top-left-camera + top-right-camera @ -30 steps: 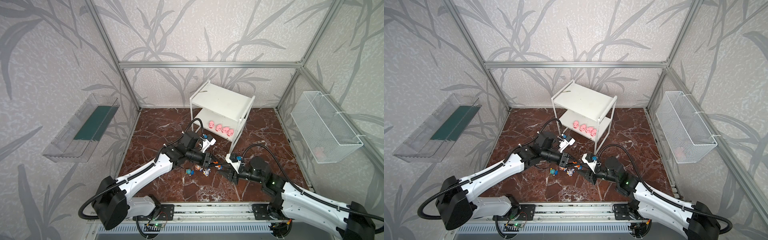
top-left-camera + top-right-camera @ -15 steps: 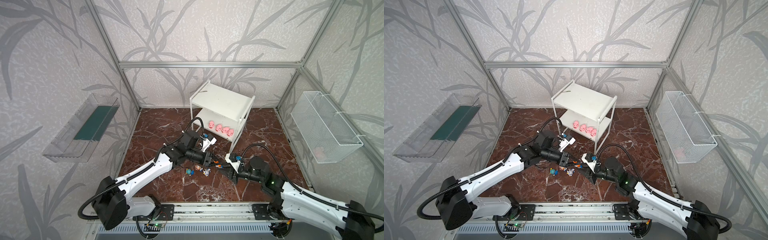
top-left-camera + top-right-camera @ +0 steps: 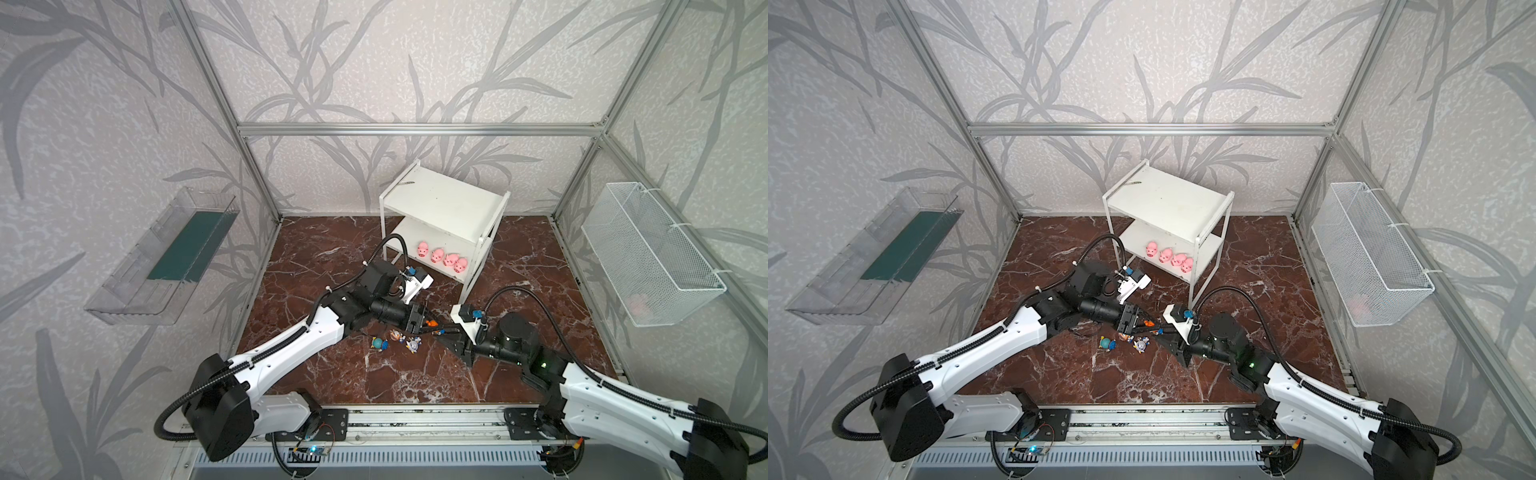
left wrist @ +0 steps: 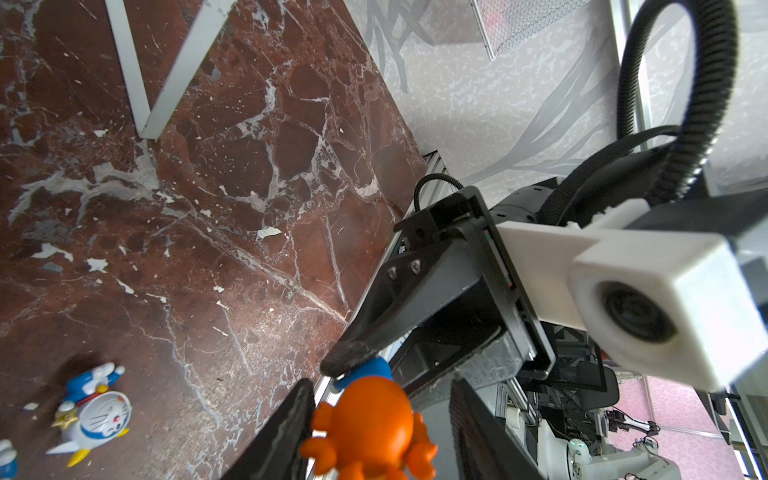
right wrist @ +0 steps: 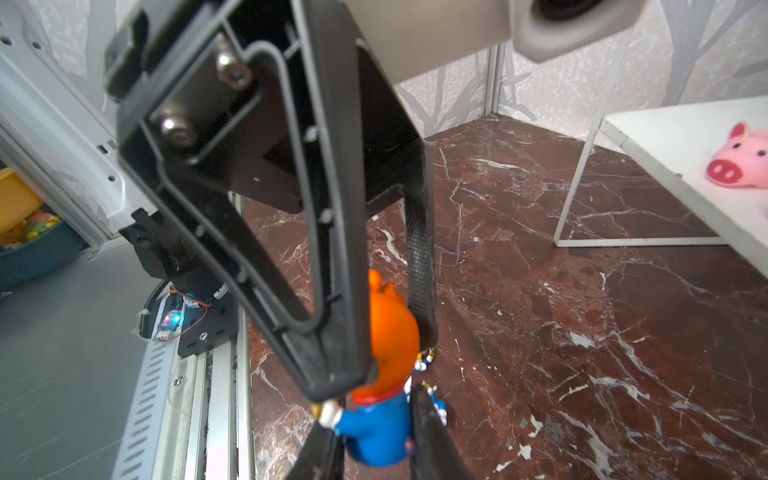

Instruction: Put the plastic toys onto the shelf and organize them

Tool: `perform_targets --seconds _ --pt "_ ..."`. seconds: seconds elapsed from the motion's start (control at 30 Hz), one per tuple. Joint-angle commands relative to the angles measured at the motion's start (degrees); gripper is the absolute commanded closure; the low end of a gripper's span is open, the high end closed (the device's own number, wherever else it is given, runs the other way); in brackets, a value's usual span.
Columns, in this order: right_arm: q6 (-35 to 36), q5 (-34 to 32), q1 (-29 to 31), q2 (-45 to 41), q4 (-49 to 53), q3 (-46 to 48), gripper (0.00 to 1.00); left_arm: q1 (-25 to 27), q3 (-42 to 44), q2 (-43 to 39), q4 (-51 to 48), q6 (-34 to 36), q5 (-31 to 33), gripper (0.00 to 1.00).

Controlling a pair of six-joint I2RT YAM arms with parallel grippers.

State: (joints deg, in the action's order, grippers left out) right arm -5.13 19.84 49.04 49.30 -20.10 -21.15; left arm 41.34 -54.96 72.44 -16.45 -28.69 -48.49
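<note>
Grey leaf-patterned walls and an aluminium frame close in a red-brown marble desk (image 3: 374, 386). Toward the back of it stands the white shelf (image 3: 446, 199). Four pink pigs (image 3: 450, 259) sit in a row on its lower board, close to the front edge. A clear tray (image 3: 166, 257) with a dark green base hangs on the left wall, and a white mesh basket (image 3: 648, 253) hangs on the right wall.

Both arms meet low over the desk, just in front of the shelf's near leg, at the orange figurine (image 3: 432, 323). This toy is held above the desk between the two hands. The right hand (image 5: 374, 419) is clamped on its blue body, with a finger on either side. The left hand (image 4: 382, 399) faces it from the opposite side, fingers apart around the orange head. In the left wrist view one pad touches the spikes, while the other stands clear of the head with a gap showing.

Three more toys are on the desk near the hands, on the side toward the rail. They are the teal figurine (image 3: 377, 343), the brown figurine (image 3: 395, 334) and the white figurine (image 3: 413, 344), close together in a loose row. In the left wrist view the white figurine (image 4: 95, 415) lies on its side.
</note>
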Motion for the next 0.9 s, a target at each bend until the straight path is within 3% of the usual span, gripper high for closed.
perform_targets --seconds 0.0,0.4,0.63,0.87 --pt "-3.62 -1.48 0.17 0.09 -5.32 0.75 0.8 0.5 1.02 -2.77 4.39 -0.64 -0.74 0.43" --pt "-8.07 -4.45 0.18 1.94 -7.02 0.21 0.8 2.25 3.23 -3.8 7.98 -1.29 3.09 0.47" --pt "-7.12 -4.72 0.12 2.1 -5.92 0.23 0.8 2.33 2.57 -4.04 5.97 -0.17 4.59 0.61" --pt "-8.68 -4.37 0.09 3.73 -6.97 0.23 0.81 2.28 4.06 -5.49 8.59 0.13 2.99 0.59"
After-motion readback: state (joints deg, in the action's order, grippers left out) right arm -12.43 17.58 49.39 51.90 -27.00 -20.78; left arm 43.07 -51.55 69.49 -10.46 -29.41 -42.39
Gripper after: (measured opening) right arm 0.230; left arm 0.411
